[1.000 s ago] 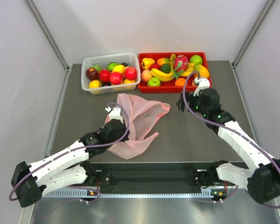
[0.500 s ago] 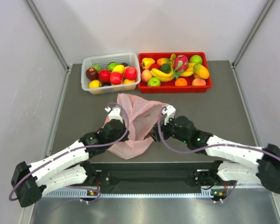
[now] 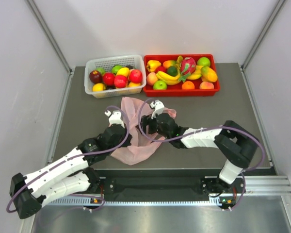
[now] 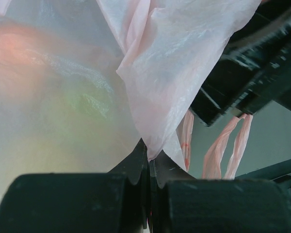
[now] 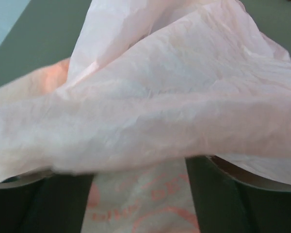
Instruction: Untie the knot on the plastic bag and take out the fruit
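Note:
The pink plastic bag (image 3: 136, 149) lies crumpled on the grey table between both arms. My left gripper (image 3: 127, 137) is shut on a fold of it, and in the left wrist view the plastic (image 4: 169, 73) rises from the closed gripper (image 4: 153, 158). Two loose handle strips (image 4: 233, 150) hang beside it; the knot is not visible. My right gripper (image 3: 143, 130) is at the bag's middle. In the right wrist view its fingers (image 5: 218, 194) stand apart, with printed plastic between them and a sheet (image 5: 174, 97) draped over them. Only blurred orange and green tints (image 4: 34, 53) show through the bag; I cannot tell if fruit is inside.
A white basket (image 3: 90, 89) and a red tray (image 3: 214, 90), both full of toy fruit, stand at the back of the table. Grey walls close in both sides. The right gripper's black body (image 4: 252, 68) sits close to my left gripper.
My right arm swung from the red tray across to the bag, and its jaws have narrowed. The left gripper kept its hold and shifted slightly left and up.

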You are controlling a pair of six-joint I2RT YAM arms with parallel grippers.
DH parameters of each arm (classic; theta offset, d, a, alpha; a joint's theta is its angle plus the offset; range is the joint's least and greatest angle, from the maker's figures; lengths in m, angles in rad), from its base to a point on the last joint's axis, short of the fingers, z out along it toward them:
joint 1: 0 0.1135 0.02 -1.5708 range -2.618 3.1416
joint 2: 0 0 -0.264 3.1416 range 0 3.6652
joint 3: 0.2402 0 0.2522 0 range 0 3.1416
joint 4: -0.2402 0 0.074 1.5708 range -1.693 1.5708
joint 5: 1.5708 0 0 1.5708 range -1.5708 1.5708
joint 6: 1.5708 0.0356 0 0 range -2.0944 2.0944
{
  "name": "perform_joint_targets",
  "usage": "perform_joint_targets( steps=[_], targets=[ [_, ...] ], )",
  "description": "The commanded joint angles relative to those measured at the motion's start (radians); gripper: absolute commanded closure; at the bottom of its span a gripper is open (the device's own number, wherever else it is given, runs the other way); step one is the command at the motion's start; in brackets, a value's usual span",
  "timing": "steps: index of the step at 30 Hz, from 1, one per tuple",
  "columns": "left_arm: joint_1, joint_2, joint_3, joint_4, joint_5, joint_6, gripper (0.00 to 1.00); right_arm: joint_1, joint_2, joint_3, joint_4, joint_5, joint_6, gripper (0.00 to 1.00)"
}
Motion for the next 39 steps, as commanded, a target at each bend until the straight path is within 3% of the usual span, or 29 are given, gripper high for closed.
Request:
perform_joint_targets(
  steps=[1, 7, 14, 22, 29, 35, 39],
  targets=[
    [-0.004, 0.007, 0.043, -0.011, -0.006, 0.006, 1.0, 0.015, 0.069, 0.071, 0.141, 0.051, 0.113, 0.24],
    [-0.004, 0.039, 0.044, 0.002, 0.028, 0.023, 1.0, 0.022, 0.216, 0.122, 0.217, 0.15, 0.204, 0.07],
    [-0.005, 0.036, 0.027, 0.03, 0.078, 0.035, 1.0, 0.022, 0.326, 0.206, 0.24, 0.298, 0.307, 0.09],
    [-0.008, 0.053, 0.003, 0.073, 0.158, 0.053, 1.0, 0.009, 0.425, 0.312, 0.237, 0.338, 0.373, 0.14],
    [-0.014, 0.038, -0.005, 0.079, 0.177, 0.07, 1.0, -0.04, 0.478, 0.308, 0.279, 0.263, 0.414, 0.49],
    [-0.013, 0.027, -0.013, 0.068, 0.154, 0.07, 1.0, -0.07, 0.39, 0.149, 0.405, 0.179, 0.379, 0.78],
    [-0.013, 0.025, -0.013, 0.059, 0.12, 0.069, 1.0, -0.088, 0.302, 0.046, 0.451, 0.116, 0.344, 0.85]
  ],
)
